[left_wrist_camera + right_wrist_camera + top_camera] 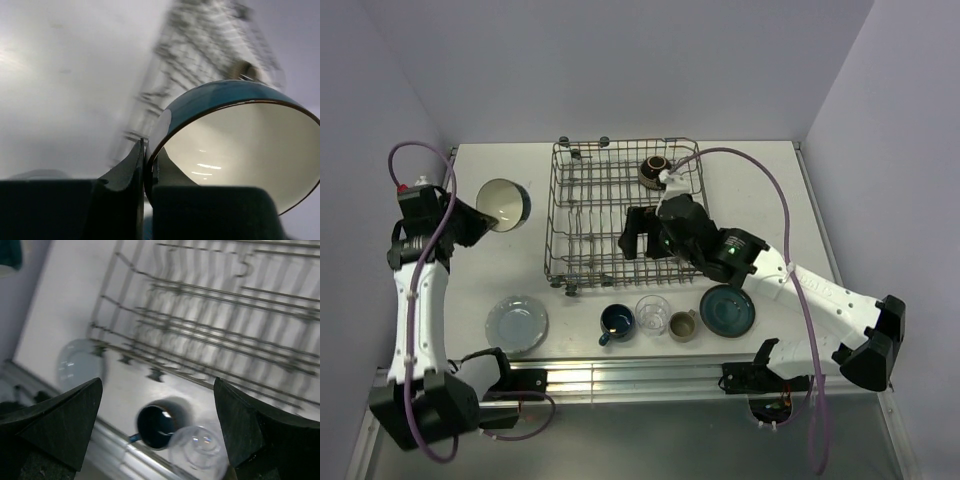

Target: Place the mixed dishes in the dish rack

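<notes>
My left gripper is shut on the rim of a teal bowl with a white inside, held tilted above the table left of the dish rack; the wrist view shows the rim pinched between my fingers, with the bowl to the right. My right gripper is open and empty over the rack's front part. Below it stand a blue mug and a clear glass. A brown bowl sits in the rack's far right.
On the table's front strip lie a pale plate, a beige cup and a teal plate. A metal rail runs along the near edge. Walls stand close at left, back and right.
</notes>
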Robot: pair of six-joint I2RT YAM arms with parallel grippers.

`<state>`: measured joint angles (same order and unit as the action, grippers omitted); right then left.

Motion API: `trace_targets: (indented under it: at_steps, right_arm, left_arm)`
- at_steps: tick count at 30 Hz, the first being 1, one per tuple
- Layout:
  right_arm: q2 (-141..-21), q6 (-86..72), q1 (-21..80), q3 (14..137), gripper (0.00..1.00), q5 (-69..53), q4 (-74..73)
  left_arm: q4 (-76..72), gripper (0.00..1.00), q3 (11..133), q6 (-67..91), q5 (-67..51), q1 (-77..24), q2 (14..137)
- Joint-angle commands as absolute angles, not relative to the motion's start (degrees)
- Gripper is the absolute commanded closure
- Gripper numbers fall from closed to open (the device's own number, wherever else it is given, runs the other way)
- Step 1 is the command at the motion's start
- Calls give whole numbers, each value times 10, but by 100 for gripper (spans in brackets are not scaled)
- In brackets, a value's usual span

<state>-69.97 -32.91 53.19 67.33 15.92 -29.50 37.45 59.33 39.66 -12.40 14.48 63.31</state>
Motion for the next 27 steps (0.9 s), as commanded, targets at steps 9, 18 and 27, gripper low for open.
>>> trace_targets:
  at_steps: [9, 18, 27]
  right_arm:
    - [-700, -391, 533, 695, 0, -141, -13]
    - [-741, -421, 534, 677, 0, -212, 76]
    - [-779, -442, 538, 689, 0, -227, 111]
  left_arm:
    - [159, 100, 435, 537, -561, 108, 468]
    - [56, 100, 391, 648, -626, 70, 425]
    - [80, 100, 412, 635, -611, 62, 432]
